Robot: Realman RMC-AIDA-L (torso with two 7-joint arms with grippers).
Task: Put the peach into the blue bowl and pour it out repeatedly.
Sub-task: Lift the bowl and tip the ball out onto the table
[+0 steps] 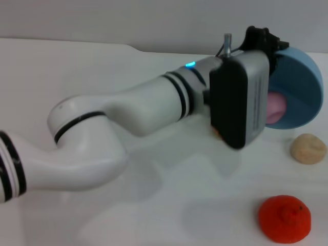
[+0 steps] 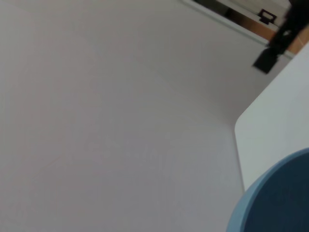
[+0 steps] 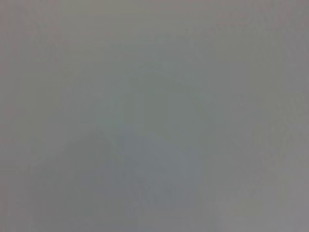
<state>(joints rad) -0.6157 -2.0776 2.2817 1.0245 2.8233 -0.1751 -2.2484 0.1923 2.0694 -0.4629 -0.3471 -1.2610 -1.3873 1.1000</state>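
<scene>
Peach (image 1: 275, 110) inside tipped blue bowl (image 1: 302, 87), left gripper (image 1: 271, 48) at rim

The right wrist view shows only one flat grey surface (image 3: 154, 116) that fills the whole picture. A slightly darker, soft patch lies in one part of it. No object or edge can be recognised.

1. One blue bowl (image 1: 300, 87), tipped on its side.
2. One pink peach (image 1: 275, 108) inside it.
3. One beige ball (image 1: 308, 148).
4. One orange bumpy fruit (image 1: 284, 219).
5. One robot arm (image 1: 128, 123) in view.
</scene>
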